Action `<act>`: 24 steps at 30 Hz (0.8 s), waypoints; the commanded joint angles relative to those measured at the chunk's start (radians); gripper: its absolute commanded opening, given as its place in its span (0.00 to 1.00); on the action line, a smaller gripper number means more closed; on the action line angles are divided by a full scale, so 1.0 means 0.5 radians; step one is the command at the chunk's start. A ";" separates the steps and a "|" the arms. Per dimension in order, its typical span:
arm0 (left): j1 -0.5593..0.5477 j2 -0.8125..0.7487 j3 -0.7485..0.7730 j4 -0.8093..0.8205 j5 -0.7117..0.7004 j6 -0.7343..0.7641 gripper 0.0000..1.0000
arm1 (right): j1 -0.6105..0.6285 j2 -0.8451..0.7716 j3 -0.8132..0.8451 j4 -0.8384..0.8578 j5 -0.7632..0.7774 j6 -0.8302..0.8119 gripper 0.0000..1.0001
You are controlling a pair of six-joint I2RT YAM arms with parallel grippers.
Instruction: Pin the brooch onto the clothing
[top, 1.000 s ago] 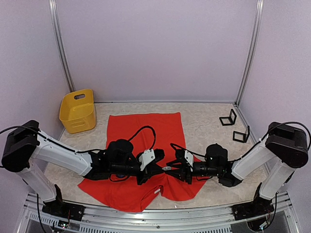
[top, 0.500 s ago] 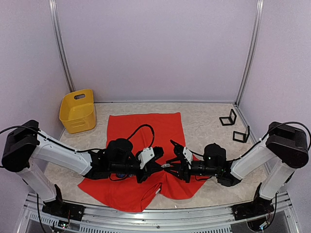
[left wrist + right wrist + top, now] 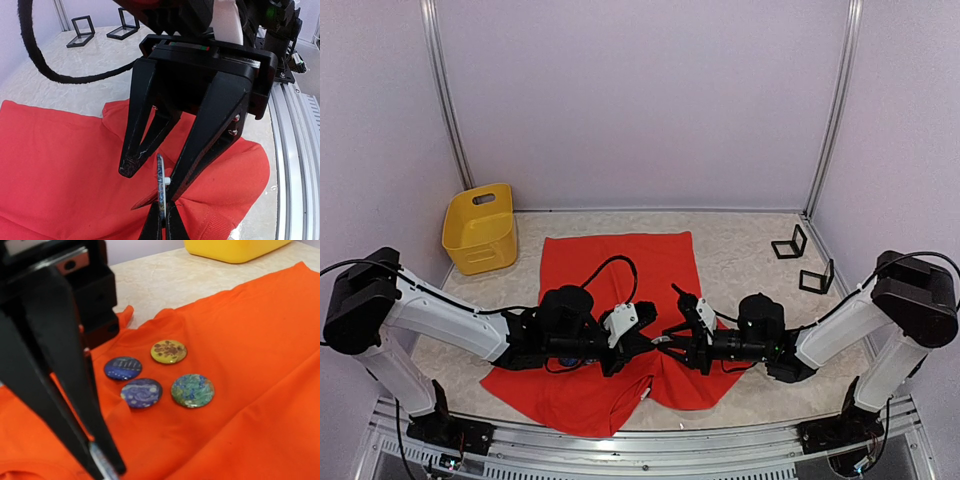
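The red-orange T-shirt (image 3: 620, 265) lies flat on the table, and also shows in the left wrist view (image 3: 60, 165) and the right wrist view (image 3: 240, 365). My left gripper (image 3: 654, 344) (image 3: 163, 222) is shut on a round blue brooch (image 3: 161, 186), held edge-on just above the shirt's near hem. A white post sticks out of the brooch's back. My right gripper (image 3: 673, 340) (image 3: 150, 182) faces it, open, one finger on each side of the brooch. In the right wrist view the left gripper (image 3: 105, 471) holds the brooch (image 3: 100, 457) at bottom left.
Several more round brooches lie on the shirt: yellow (image 3: 169, 351), dark blue (image 3: 123, 368), swirled blue (image 3: 141, 392), green (image 3: 193, 390). A yellow bin (image 3: 480, 228) stands at the back left. Two black stands (image 3: 789, 243) (image 3: 817, 277) stand at the right. A black cable (image 3: 610, 268) loops over the shirt.
My right gripper has moved only slightly, and its open fingers still straddle the held brooch. The left gripper has barely moved.
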State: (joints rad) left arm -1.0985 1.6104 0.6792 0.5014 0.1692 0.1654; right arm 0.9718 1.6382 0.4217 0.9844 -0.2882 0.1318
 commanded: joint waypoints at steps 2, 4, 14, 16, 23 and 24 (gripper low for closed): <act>-0.050 -0.030 -0.002 -0.014 0.082 0.018 0.00 | -0.055 -0.053 0.057 0.009 0.164 0.105 0.33; -0.052 -0.032 -0.005 -0.015 0.071 0.015 0.00 | -0.062 -0.058 0.061 0.002 0.175 0.121 0.32; -0.050 -0.049 -0.027 -0.015 0.014 0.007 0.00 | -0.075 -0.101 0.025 0.011 0.198 0.166 0.28; -0.051 -0.057 -0.032 -0.015 -0.002 0.001 0.00 | -0.082 -0.107 0.006 0.030 0.199 0.187 0.27; -0.051 -0.067 -0.048 -0.021 -0.019 -0.008 0.00 | -0.088 -0.107 -0.002 0.057 0.195 0.210 0.29; -0.051 -0.071 -0.048 -0.018 -0.019 -0.010 0.00 | -0.088 -0.106 0.001 0.059 0.184 0.206 0.30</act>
State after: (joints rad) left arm -1.1011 1.6043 0.6781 0.5228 0.1219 0.1646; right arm 0.9619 1.6115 0.4248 0.9707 -0.2722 0.2188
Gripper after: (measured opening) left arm 0.008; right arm 0.281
